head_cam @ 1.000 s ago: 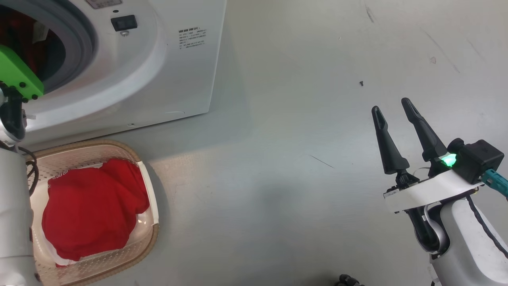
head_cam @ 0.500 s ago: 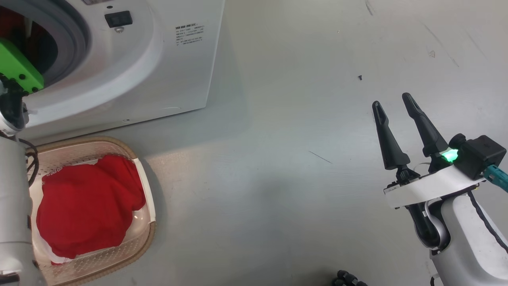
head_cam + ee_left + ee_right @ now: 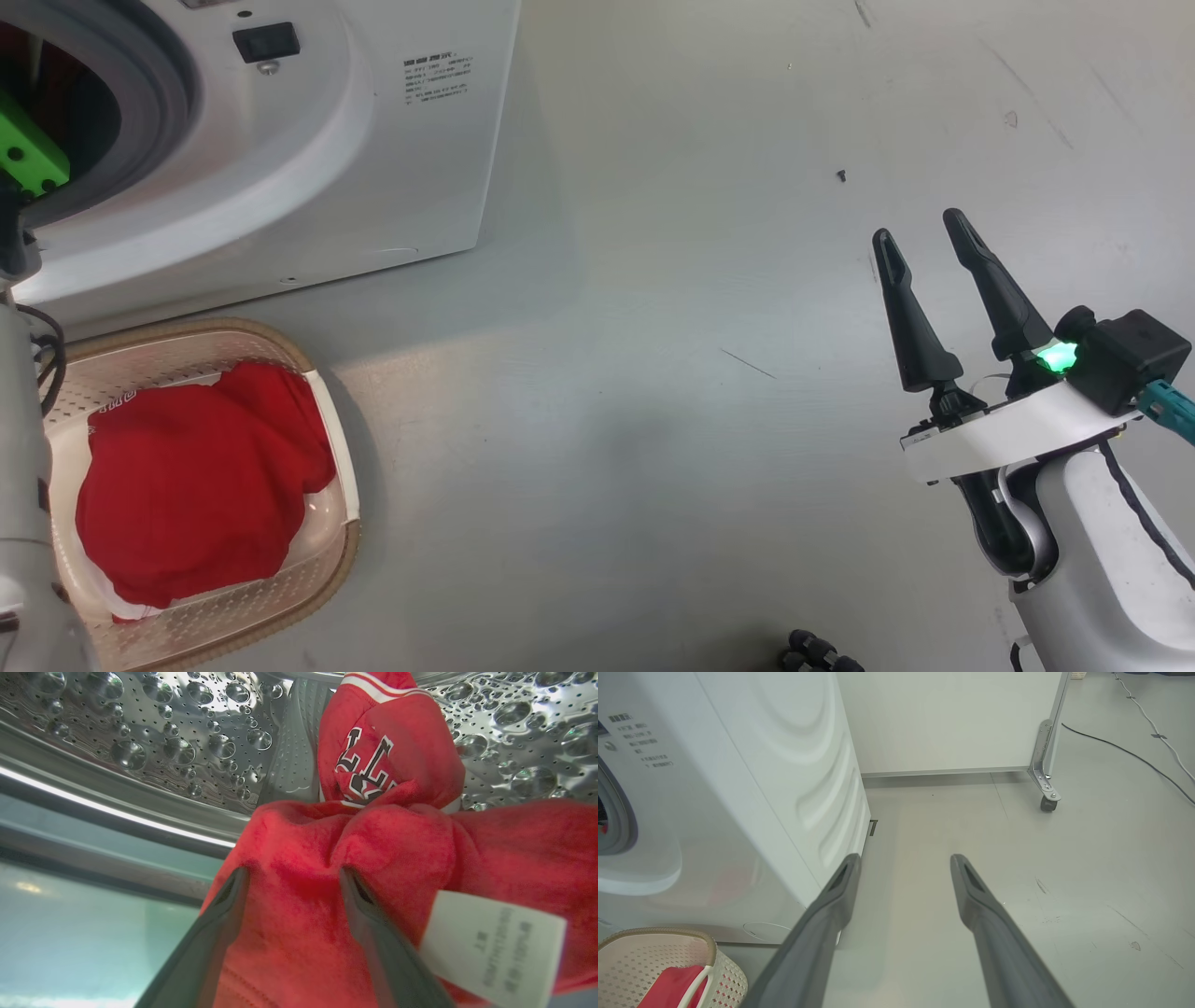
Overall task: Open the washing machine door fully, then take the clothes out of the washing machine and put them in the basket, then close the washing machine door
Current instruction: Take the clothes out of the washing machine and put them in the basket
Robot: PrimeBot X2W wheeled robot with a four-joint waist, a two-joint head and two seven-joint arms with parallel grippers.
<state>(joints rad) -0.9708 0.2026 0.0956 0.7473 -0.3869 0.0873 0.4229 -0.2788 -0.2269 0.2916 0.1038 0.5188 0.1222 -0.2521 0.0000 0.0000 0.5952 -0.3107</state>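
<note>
Clothes [image 3: 397,826]: red fleecy bunch, likely soft, light, limp. My left pincer [image 3: 293,872] spread, pinching nothing, fabric in gap. Take thick fold just ahead of tips, not care label [image 3: 490,942].

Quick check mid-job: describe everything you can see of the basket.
The basket is a small rounded-rectangle tub of cream plastic perforated with small holes, topped by a brown woven-look rim. It stands upright on the grey floor, right in front of the washing machine, below the drum opening. A crumpled red garment with white trim lies inside and covers most of the bottom. In the head view the left arm's pale forearm hides the basket's left edge.
</note>
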